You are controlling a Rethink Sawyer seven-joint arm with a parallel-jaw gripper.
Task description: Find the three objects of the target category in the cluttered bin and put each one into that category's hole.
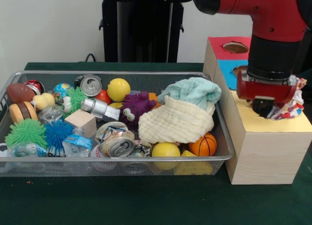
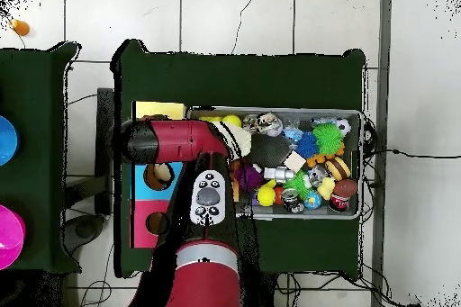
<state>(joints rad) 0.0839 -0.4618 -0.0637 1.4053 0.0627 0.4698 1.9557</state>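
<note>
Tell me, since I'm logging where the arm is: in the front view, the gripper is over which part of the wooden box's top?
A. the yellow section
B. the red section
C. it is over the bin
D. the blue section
A: the gripper hangs over the yellow section of the wooden box, beside a patterned cloth there.

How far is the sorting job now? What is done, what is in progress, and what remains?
Done: no item visibly in a hole yet. In hand: the tool sits over the yellow end of the box, with a patterned cloth at it. Left, if cloths are the target: a teal cloth and a cream cloth lie in the bin.
</note>
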